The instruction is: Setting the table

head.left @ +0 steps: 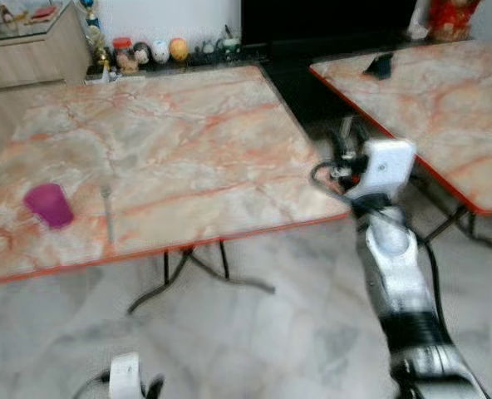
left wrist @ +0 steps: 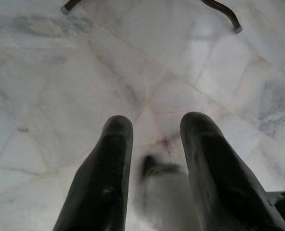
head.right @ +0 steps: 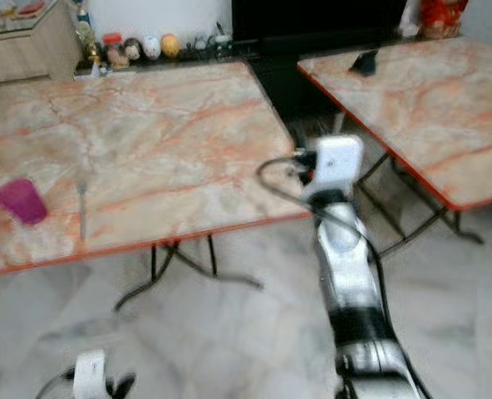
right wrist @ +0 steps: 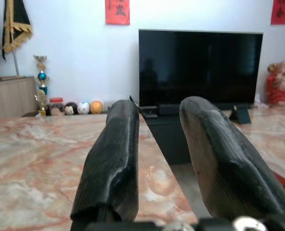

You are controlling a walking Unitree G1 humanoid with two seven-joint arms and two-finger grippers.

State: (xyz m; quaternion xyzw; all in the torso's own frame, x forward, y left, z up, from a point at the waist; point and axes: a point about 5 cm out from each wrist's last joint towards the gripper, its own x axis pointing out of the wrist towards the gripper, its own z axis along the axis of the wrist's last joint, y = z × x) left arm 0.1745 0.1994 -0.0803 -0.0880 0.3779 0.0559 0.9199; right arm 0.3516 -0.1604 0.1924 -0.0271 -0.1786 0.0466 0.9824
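Observation:
A purple cup (head.left: 49,204) stands near the front left edge of the marble table (head.left: 179,141). A slim metal utensil (head.left: 108,214) lies just to its right. My right arm (head.left: 385,170) is raised at the table's front right corner. Its gripper (right wrist: 159,103) is open with nothing between the fingers and points across the tabletop toward the far wall. My left gripper (left wrist: 157,120) hangs low, open and empty, over the tiled floor; its wrist (head.left: 128,378) shows at the bottom of the left eye view.
A second marble table (head.left: 454,116) stands to the right with a black object (head.left: 381,65) on it. A narrow floor gap separates the two tables. A black TV (right wrist: 200,67), a row of ornaments (head.left: 159,51) and a wooden cabinet (head.left: 30,54) line the back wall.

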